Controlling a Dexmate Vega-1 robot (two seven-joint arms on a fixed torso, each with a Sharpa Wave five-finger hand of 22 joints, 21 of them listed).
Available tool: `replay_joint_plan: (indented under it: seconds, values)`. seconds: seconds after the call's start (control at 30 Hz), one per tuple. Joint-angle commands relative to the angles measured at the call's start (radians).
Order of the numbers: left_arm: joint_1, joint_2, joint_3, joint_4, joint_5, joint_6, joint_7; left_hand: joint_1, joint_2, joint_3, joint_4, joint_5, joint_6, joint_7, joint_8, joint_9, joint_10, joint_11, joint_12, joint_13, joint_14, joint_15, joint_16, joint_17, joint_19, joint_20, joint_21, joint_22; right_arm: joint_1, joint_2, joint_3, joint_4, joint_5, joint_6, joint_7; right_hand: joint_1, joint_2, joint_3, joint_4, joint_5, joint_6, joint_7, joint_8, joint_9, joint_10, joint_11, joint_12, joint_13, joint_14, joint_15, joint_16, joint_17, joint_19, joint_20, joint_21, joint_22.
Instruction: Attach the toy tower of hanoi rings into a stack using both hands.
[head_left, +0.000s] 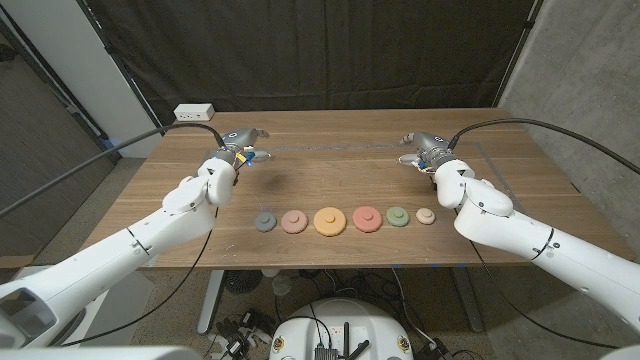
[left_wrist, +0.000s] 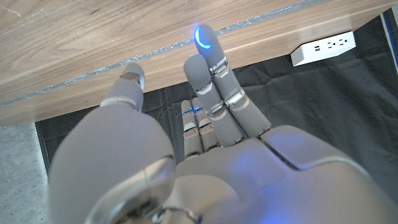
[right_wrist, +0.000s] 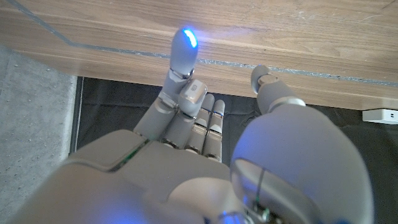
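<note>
Hanoi rings (head_left: 345, 219) lie in a row near the table's (head_left: 340, 170) front edge, none stacked. Left hand (head_left: 238, 146) and right hand (head_left: 424, 147) hover toward the far edge, fingers apart, holding nothing. Judgement: bring both hands forward, starting with the orange ring (head_left: 330, 221), the largest.

Six coloured rings (head_left: 330, 220) in a row

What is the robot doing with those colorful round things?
Nothing is being handled at this moment. Six toy rings lie in a row near the front edge of the wooden table, none stacked. The robot's left hand and right hand are farther back on the table, one on each side, holding nothing.
</note>
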Motion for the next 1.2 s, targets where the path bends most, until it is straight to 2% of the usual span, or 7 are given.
replay_joint_plan:
  seconds: [0.03, 0.13, 0.27, 0.53, 0.7, 0.8, 1.2]
  values:
    - [0.036, 0.006, -0.03, 0.037, -0.041, -0.095, 0.075, 0.01, 0.001, -0.005, 0.0, 0.007, 0.008, -0.001, 0.006, 0.005, 0.012, 0.001, 0.005, 0.006, 0.011, -0.012, 0.008, 0.005, -0.006, -0.026, 0.008, 0.002, -0.044, -0.019, -0.002, -0.072, -0.029, -0.015, -0.014, 0.006, -0.01, 0.008, -0.003, 0.005, 0.005, 0.006, 0.002, 0.001, 0.009, 0.002, 0.006, 0.004, -0.002, -0.089, 0.007, 0.002, -0.004, -0.004, 0.006, 0.002]
    - [0.041, 0.01, -0.035, 0.043, -0.046, -0.112, 0.082, 0.011, 0.003, -0.008, 0.001, 0.007, 0.01, -0.001, 0.006, 0.005, 0.016, -0.004, 0.006, 0.008, 0.008, -0.012, 0.009, 0.003, -0.009, -0.026, 0.01, -0.001, -0.062, -0.026, 0.0, -0.095, -0.036, -0.016, -0.021, 0.007, -0.009, 0.008, -0.003, 0.006, 0.005, 0.006, 0.002, 0.001, 0.009, 0.001, 0.006, 0.004, -0.001, -0.089, 0.008, 0.003, -0.004, -0.004, 0.006, 0.002]
    - [0.05, 0.015, -0.044, 0.046, -0.05, -0.122, 0.093, 0.013, 0.005, -0.01, 0.001, 0.007, 0.012, -0.001, 0.006, 0.005, 0.018, 0.004, 0.006, 0.01, 0.009, -0.012, 0.012, 0.002, -0.01, -0.026, 0.013, -0.003, -0.083, -0.035, 0.001, -0.127, -0.05, -0.022, -0.024, 0.009, -0.01, 0.01, -0.003, 0.006, 0.008, 0.005, 0.003, 0.0, 0.004, 0.001, 0.004, 0.005, -0.001, -0.089, 0.009, 0.003, -0.004, -0.004, 0.008, 0.001]
    - [0.081, 0.023, -0.07, 0.044, -0.066, -0.142, 0.126, 0.014, 0.007, -0.015, 0.003, 0.007, 0.016, -0.001, 0.006, 0.005, 0.021, -0.007, 0.005, 0.014, 0.01, -0.012, 0.021, 0.005, -0.014, -0.025, 0.018, -0.007, -0.106, -0.051, -0.003, -0.166, -0.072, -0.033, -0.005, 0.01, -0.013, 0.011, -0.003, 0.005, -0.011, 0.006, -0.006, -0.002, -0.004, 0.004, -0.001, 0.003, -0.002, -0.089, 0.01, 0.004, -0.007, -0.004, 0.01, -0.001]
    - [0.092, 0.038, -0.081, 0.037, -0.085, -0.147, 0.107, 0.014, 0.01, -0.017, 0.004, 0.007, 0.017, 0.0, 0.006, 0.005, 0.02, -0.002, 0.003, 0.016, 0.01, -0.012, 0.027, 0.008, -0.016, -0.025, 0.021, -0.01, -0.119, -0.061, -0.005, -0.184, -0.082, -0.028, 0.007, 0.01, -0.014, 0.011, -0.003, 0.005, -0.025, 0.008, -0.011, -0.001, -0.01, 0.007, -0.004, 0.002, -0.003, -0.088, 0.01, 0.004, -0.011, -0.004, 0.009, -0.005]
    - [0.093, 0.04, -0.081, 0.037, -0.09, -0.145, 0.1, 0.015, 0.011, -0.019, 0.004, 0.008, 0.009, 0.0, 0.002, 0.004, 0.008, 0.006, -0.003, 0.017, 0.004, -0.012, 0.028, 0.008, -0.02, -0.025, 0.023, -0.012, -0.139, -0.07, 0.011, -0.191, -0.071, 0.003, -0.001, 0.01, -0.015, 0.012, -0.002, 0.005, -0.032, 0.006, -0.012, 0.002, -0.009, 0.007, -0.002, 0.003, -0.005, -0.088, 0.009, 0.003, -0.011, -0.004, 0.011, -0.006]
    - [0.091, 0.026, -0.079, 0.06, -0.096, -0.166, 0.122, 0.014, 0.012, -0.027, 0.005, 0.008, 0.008, -0.001, 0.001, 0.004, 0.011, 0.004, -0.003, 0.021, -0.01, -0.012, 0.021, -0.009, -0.025, -0.025, 0.031, -0.018, -0.187, -0.092, 0.039, -0.223, -0.069, 0.054, 0.01, 0.011, -0.015, 0.015, -0.002, 0.004, -0.043, 0.008, -0.013, 0.006, -0.014, 0.004, -0.002, 0.006, -0.01, -0.088, 0.008, 0.002, -0.014, -0.004, 0.013, -0.01]
